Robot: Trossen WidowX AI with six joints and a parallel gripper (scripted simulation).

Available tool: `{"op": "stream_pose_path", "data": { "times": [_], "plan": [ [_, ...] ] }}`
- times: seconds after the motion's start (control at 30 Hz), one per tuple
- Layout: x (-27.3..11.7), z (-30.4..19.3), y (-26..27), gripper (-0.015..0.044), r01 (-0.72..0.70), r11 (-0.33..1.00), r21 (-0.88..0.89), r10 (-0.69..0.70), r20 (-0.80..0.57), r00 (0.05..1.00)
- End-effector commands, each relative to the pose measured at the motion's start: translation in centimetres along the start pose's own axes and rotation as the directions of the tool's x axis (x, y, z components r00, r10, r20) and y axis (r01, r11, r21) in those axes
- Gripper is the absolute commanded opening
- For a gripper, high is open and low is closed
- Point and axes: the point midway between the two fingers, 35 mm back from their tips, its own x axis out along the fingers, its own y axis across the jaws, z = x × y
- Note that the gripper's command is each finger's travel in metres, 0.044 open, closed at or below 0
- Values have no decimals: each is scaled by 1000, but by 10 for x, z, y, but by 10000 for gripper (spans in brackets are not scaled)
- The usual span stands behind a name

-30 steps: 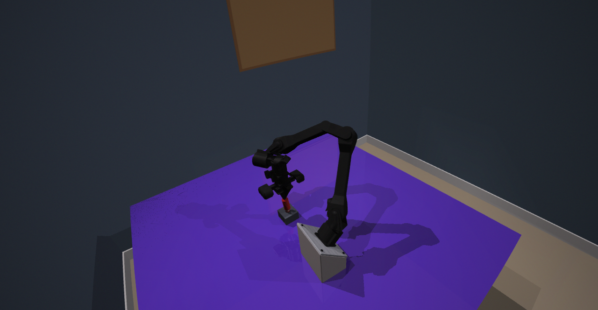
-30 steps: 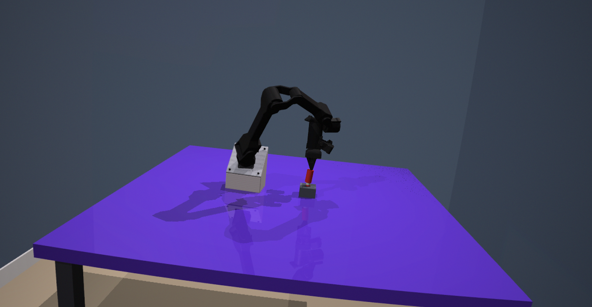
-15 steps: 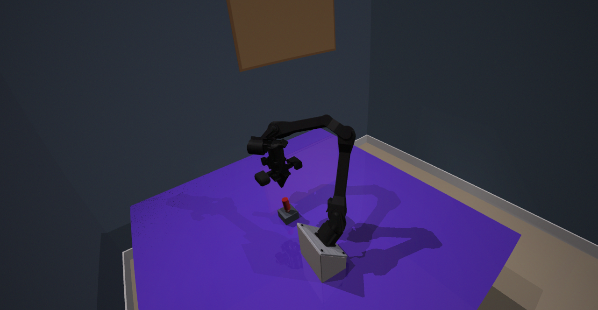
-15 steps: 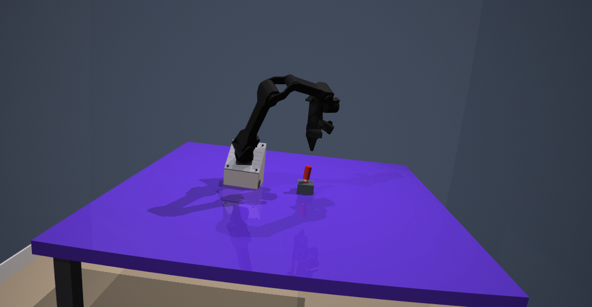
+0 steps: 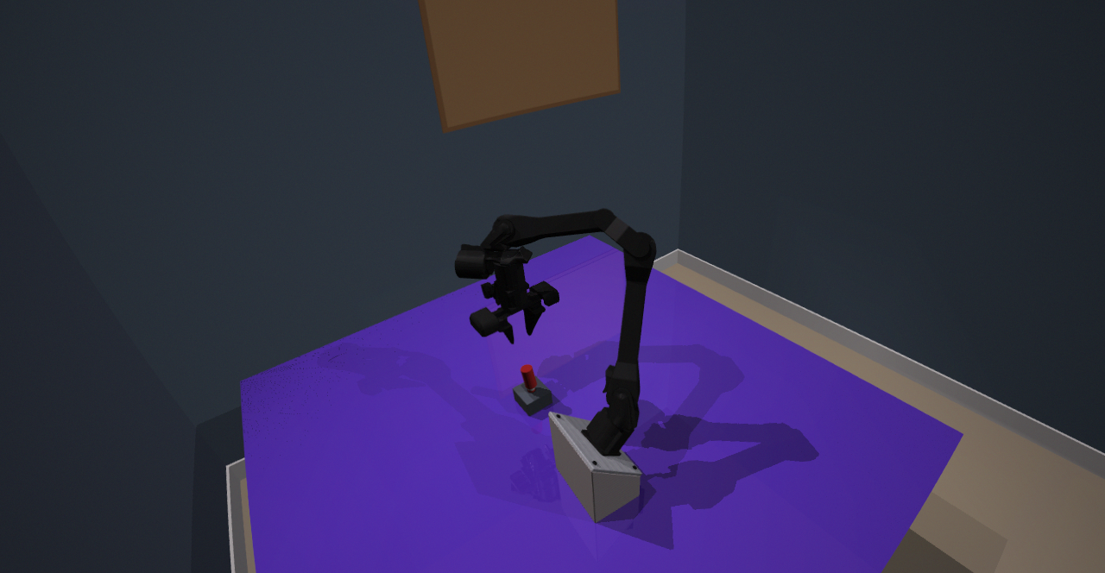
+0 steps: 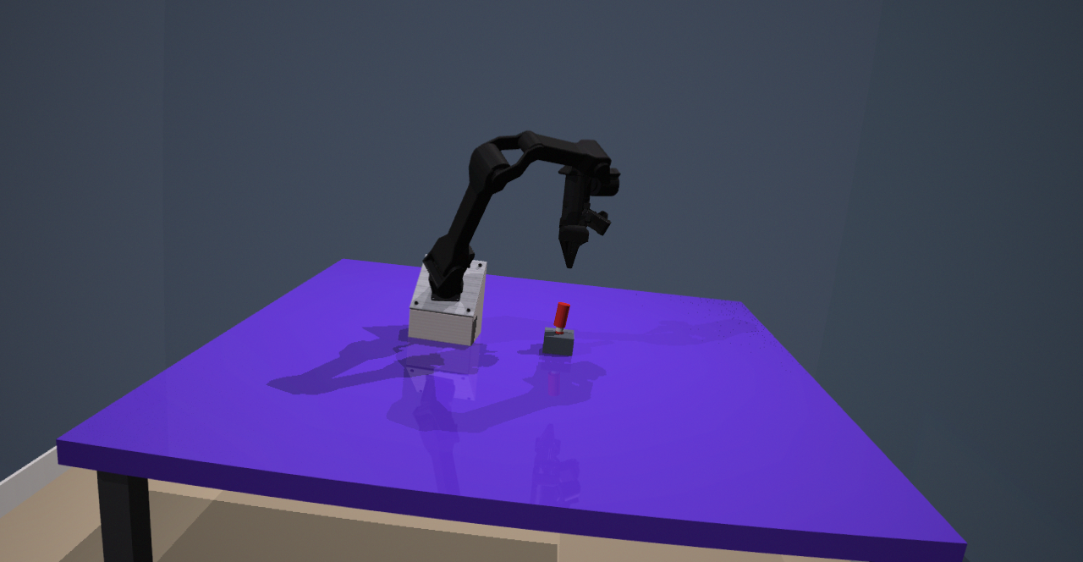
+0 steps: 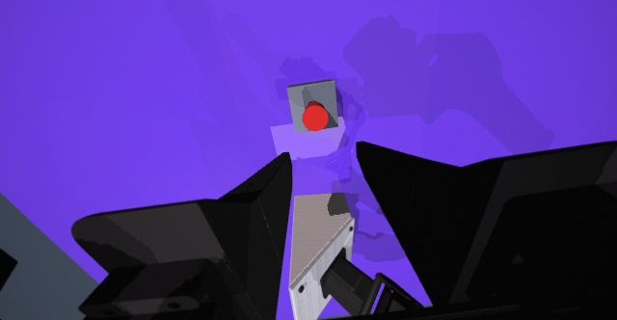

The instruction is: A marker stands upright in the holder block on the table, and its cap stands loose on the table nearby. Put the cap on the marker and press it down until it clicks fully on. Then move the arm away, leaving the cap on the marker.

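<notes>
The red cap [image 5: 528,377] [image 6: 562,314] [image 7: 315,118] sits on top of the marker, above the dark grey holder block [image 5: 533,402] [image 6: 557,343] [image 7: 319,93]. The cap and marker lean a little. A short light part of the marker shows between the cap and the block in the exterior view; whether the cap is fully on cannot be told. My gripper [image 5: 520,337] [image 6: 569,266] [image 7: 323,153] is open and empty, pointing down. It hangs clear above the cap, touching nothing.
The grey arm base [image 5: 573,469] [image 6: 442,326] [image 7: 318,228] stands on the purple table [image 5: 347,446] [image 6: 681,438] [image 7: 96,93], close beside the holder block. A brown board [image 5: 525,36] hangs on the wall behind.
</notes>
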Motion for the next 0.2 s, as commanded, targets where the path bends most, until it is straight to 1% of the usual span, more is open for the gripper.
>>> {"op": "stream_pose_path", "data": {
  "times": [0.0, 0.17],
  "plan": [
    [-2, 1, 0, 315, -7, 1000, 9, 7, 2, 1000],
    [-2, 1, 0, 440, -7, 1000, 9, 7, 2, 1000]
  ]
}}
